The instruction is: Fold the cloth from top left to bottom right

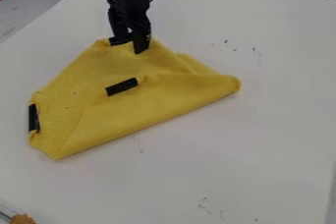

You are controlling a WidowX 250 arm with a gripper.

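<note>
One black two-finger gripper (133,42), at the upper left of the camera view, hanging down at the top edge of the yellow fabric cloth (98,112). It's open, not gripping the cloth (black on black, hard to read there).

Cloth lies left of centre on the white flat table (263,144), partly folded, with layers overlapping. Outline is a lopsided triangle: top edge under the gripper, one rounded corner out to the right, the other end at lower left. Long lower-right side runs fairly straight, slanting up from the lower-left end to the right corner. Loose creases and a raised ridge between the gripper and the right corner.

A black rectangular strip (122,86) sits on the cloth near its middle, tilted, right end higher. A second strip, black and narrow (34,118), stands near upright in view on the cloth's left edge.

Further out: small dark marks on the table, right of the gripper and toward the bottom. Orange-brown jagged-edged object (22,219) at the bottom-left corner, partly cut off.
</note>
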